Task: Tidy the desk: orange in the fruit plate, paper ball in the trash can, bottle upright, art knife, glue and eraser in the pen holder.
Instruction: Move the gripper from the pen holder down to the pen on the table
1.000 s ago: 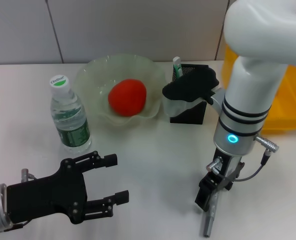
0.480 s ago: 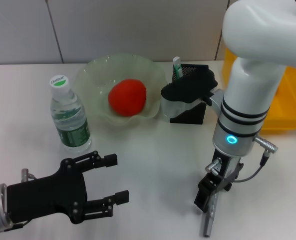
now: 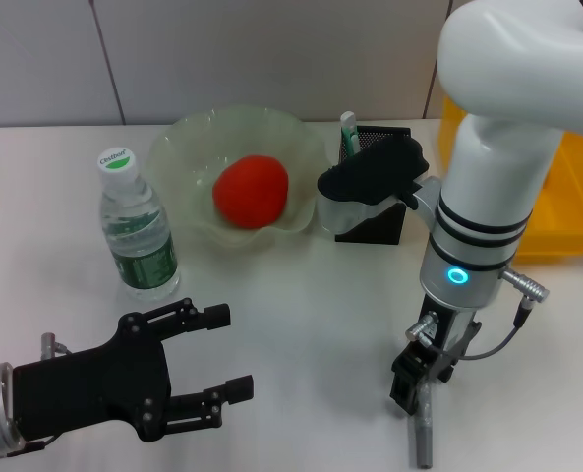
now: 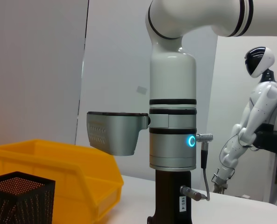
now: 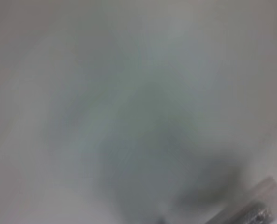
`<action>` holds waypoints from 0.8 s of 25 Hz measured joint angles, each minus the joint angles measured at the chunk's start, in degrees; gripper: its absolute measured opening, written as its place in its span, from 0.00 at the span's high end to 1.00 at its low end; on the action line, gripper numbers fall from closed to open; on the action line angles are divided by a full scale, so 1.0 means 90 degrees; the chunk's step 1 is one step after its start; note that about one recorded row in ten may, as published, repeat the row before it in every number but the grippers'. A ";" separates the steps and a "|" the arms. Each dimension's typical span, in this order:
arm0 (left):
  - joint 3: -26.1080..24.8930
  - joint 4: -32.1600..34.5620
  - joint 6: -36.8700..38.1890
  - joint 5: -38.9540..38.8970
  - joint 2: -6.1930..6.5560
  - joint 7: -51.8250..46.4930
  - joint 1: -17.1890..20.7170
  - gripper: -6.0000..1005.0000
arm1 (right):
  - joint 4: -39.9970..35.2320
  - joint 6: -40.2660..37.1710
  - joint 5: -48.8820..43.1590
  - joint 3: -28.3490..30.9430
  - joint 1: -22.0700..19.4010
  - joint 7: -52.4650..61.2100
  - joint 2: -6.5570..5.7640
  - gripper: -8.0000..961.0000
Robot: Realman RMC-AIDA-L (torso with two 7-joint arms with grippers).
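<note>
Matte orange [image 3: 251, 190]; translucent ruffled fruit plate [image 3: 188, 141] (glassy); black mesh pen holder [image 4: 19, 198]; glossy trash can [image 4: 77, 172].

The white table [image 3: 301, 295] carries the bottle [image 3: 137, 231] at nine o'clock, the fruit plate [image 3: 188, 147] and pen holder [image 3: 379, 224] toward twelve, the trash can [image 3: 566, 216] at two, and a grey art knife [image 3: 424, 438] at five.

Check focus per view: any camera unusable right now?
Right wrist view: defocused grey smear, only a metallic edge at one corner, unusable. Head view: sharp; round red-orange fruit and black square mesh cup crisp. Left wrist view: sharp on the bright-yellow rectangular bin.
</note>
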 joint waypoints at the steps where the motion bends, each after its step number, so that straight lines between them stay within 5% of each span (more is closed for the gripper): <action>1: 0.0000 0.0000 0.0002 0.0000 0.0000 0.0000 0.0000 0.20 | 0.0002 -0.0012 0.0000 0.0000 -0.0008 0.0000 0.0000 0.22; 5: 0.0000 0.0000 0.0009 0.0000 0.0000 0.0000 0.0000 0.20 | 0.0007 -0.0019 0.0000 0.0000 -0.0023 -0.0001 0.0000 0.34; 16: -0.0041 0.0000 0.0096 0.0000 0.0000 0.0000 0.0001 0.20 | -0.0052 -0.0045 0.0006 0.0000 -0.0032 0.0002 0.0000 0.38; 20: -0.0045 0.0000 0.0104 0.0000 0.0000 0.0000 0.0000 0.20 | -0.0035 -0.0047 0.0009 0.0000 -0.0033 0.0002 0.0000 0.58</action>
